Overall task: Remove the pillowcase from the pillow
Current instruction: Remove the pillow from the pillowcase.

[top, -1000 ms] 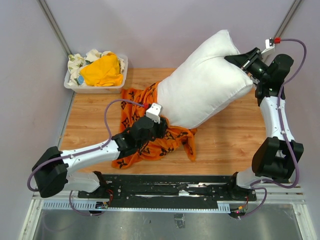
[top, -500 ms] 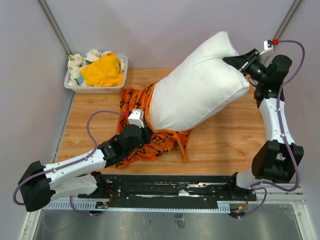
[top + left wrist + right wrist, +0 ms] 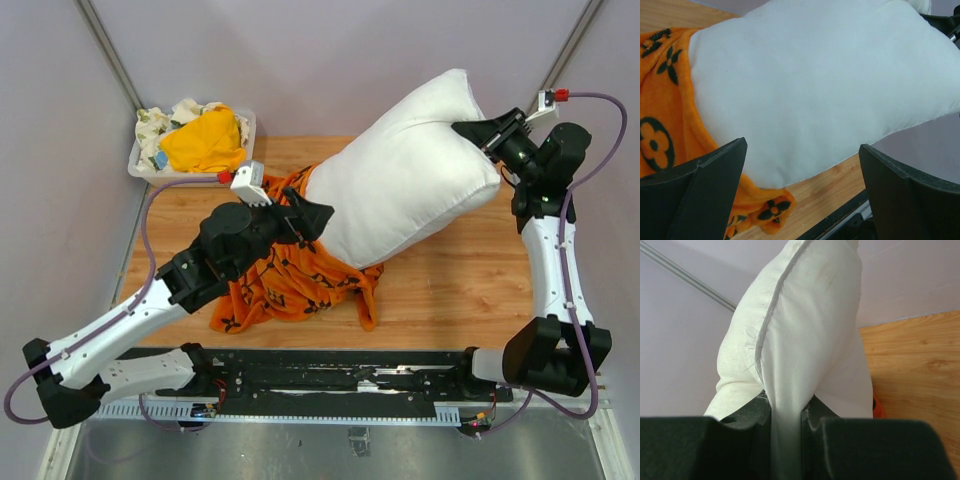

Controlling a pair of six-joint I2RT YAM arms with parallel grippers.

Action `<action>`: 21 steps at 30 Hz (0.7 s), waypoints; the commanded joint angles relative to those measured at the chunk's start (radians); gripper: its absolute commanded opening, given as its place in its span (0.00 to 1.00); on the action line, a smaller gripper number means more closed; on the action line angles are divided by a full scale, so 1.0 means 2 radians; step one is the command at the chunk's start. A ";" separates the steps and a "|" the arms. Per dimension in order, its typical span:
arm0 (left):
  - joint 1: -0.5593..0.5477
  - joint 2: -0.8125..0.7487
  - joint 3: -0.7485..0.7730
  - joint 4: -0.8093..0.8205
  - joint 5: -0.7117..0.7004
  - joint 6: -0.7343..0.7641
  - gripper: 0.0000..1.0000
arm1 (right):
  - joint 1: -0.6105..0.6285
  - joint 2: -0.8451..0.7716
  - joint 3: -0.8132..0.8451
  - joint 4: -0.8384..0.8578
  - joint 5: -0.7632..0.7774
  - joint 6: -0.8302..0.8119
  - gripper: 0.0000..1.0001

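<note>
Looking down from above, my two bases are at 6 o'clock. The nearest thing is the pillowcase [image 3: 285, 285]. It lies in a crumpled orange heap with black flowers on the wood surface [image 3: 450, 290], a little toward 7 o'clock from the middle.

My left arm reaches over this heap from 7 o'clock. My left end effector [image 3: 308, 212] is just past the heap. It is wide, with nothing in it. It points at the low end of the pillow [image 3: 410, 170] and is very near it.

In my left wrist view, my two black fingers [image 3: 705, 190] stand far apart. The big white pillow fills the space past them. Orange pillowcase shows at 9 o'clock of the pillow and peeks out under its low edge.

The pillow is bare and white nearly all over. Its low end rests on the pillowcase. I cannot tell if that end is inside it. From there the pillow slants away toward 1 o'clock.

At the pillow's far end, my right end effector [image 3: 478, 132] is narrow and pinches a fold of the pillow. My right wrist view shows the white cloth squeezed tight between my fingers [image 3: 812, 430].

Farthest away, at 10 o'clock, sits a white bin [image 3: 190, 178]. A yellow-orange cloth [image 3: 205, 142] lies in it on top of some pale cloths.
</note>
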 commanded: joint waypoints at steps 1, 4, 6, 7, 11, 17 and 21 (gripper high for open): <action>0.005 0.056 0.055 -0.036 0.014 -0.016 0.99 | 0.011 -0.023 0.007 0.011 0.047 -0.037 0.01; 0.006 0.081 0.075 -0.034 0.025 -0.016 0.99 | 0.011 -0.019 0.006 0.005 0.049 -0.042 0.01; 0.006 0.089 0.073 -0.024 0.025 -0.015 0.99 | 0.011 -0.015 0.005 0.009 0.047 -0.041 0.01; 0.006 0.091 0.070 -0.020 0.026 -0.013 0.99 | 0.011 -0.012 0.003 0.011 0.046 -0.039 0.01; 0.006 0.100 0.071 -0.010 0.034 -0.011 0.99 | 0.011 -0.007 0.001 0.016 0.046 -0.037 0.01; 0.008 0.099 0.070 0.004 0.037 -0.001 0.99 | 0.019 -0.013 -0.003 0.019 0.043 -0.044 0.01; 0.008 0.115 0.079 0.001 0.047 -0.002 0.99 | 0.060 -0.037 0.042 -0.063 0.088 -0.140 0.01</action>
